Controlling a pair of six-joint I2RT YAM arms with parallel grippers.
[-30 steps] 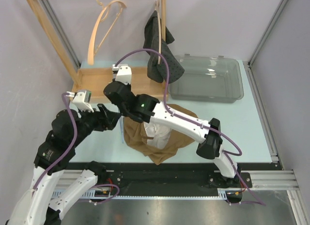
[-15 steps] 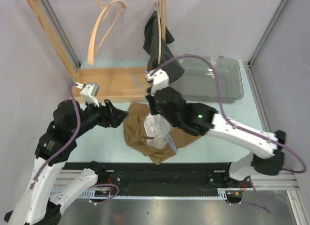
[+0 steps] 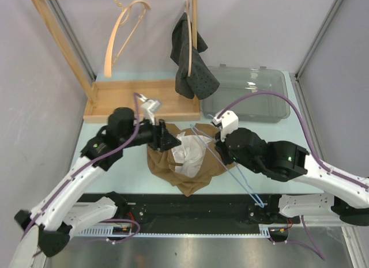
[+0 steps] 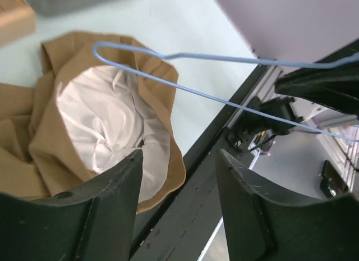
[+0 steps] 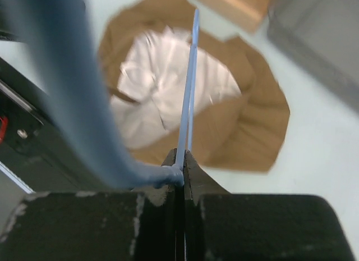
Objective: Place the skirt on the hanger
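While overhead hides them, right jaws pinch the hanger (image 5: 190,76).

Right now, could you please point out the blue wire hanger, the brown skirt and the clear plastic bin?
blue wire hanger (image 5: 189,87): right wrist view, straight wire.
brown skirt (image 3: 185,155): top external view, white lining.
clear plastic bin (image 3: 253,98): top external view, bare floor.

Skirt (image 3: 162,167) – matt cloth w/ white lining; hanger (image 4: 235,59) – smooth wire.
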